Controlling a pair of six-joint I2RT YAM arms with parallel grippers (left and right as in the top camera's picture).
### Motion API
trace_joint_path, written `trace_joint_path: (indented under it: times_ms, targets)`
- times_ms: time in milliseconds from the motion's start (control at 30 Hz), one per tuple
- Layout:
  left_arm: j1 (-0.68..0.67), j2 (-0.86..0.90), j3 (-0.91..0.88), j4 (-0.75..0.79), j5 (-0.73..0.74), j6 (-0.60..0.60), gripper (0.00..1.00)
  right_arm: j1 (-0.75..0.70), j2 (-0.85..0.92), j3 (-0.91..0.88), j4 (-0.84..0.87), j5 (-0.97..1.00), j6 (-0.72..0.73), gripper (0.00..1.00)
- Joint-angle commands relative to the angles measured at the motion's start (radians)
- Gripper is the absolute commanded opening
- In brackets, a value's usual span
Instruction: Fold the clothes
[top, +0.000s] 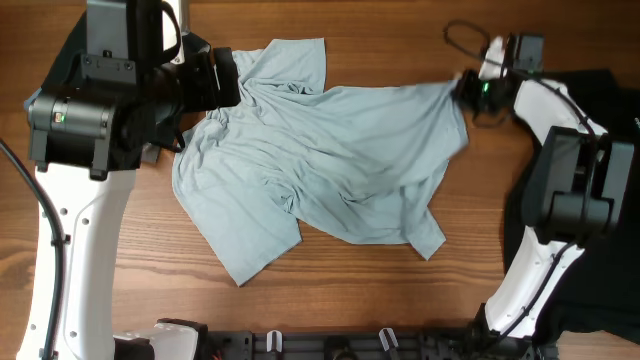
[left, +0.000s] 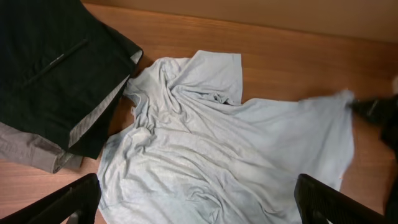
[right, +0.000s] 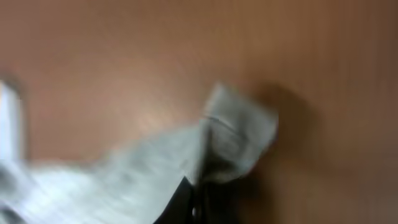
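Note:
A pale light-blue T-shirt lies crumpled and partly spread on the wooden table; it also shows in the left wrist view. My right gripper is shut on the shirt's right corner, and the blurred right wrist view shows fabric pinched in the black jaws. My left gripper hovers by the shirt's upper left, with its fingers wide open and empty above the cloth.
A black garment lies on a grey one to the left of the shirt. More dark fabric lies under the right arm at the table's right side. A black cable on my right arm loops near the far edge.

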Motion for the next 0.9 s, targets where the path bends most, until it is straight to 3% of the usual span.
trace_joint_path:
  times_ms: [0,67,133,167,400,533,733,867]
  targets:
    - [0.002,-0.015,-0.002,0.001,0.008,0.001,1.0,-0.052,-0.012,0.23,0.131,-0.071,0.162,0.04]
    - [0.002,-0.015,-0.002,0.001,0.008,0.001,1.0,-0.073,-0.012,0.296,0.178,-0.071,0.212,0.05]
    - [0.002,-0.015,-0.002,0.001,0.008,0.001,1.0,-0.088,-0.012,0.333,0.176,-0.076,0.223,0.84]
    - [0.002,-0.015,-0.002,0.001,0.008,0.001,1.0,-0.093,-0.012,0.338,0.166,-0.084,0.223,1.0]
    - [0.002,-0.015,-0.002,-0.005,0.008,0.002,1.0,-0.154,-0.025,0.341,-0.067,-0.261,0.208,1.0]
    - [0.002,-0.016,-0.002,-0.047,0.008,0.002,1.0,-0.174,-0.06,0.341,-0.312,-0.302,0.111,1.0]
    - [0.002,-0.016,-0.002,-0.128,0.007,0.002,1.0,-0.156,-0.07,0.327,-0.796,0.038,0.063,1.0]
    - [0.002,-0.016,-0.002,-0.167,0.007,0.002,1.0,-0.134,-0.066,0.243,-0.908,0.222,0.064,0.94]
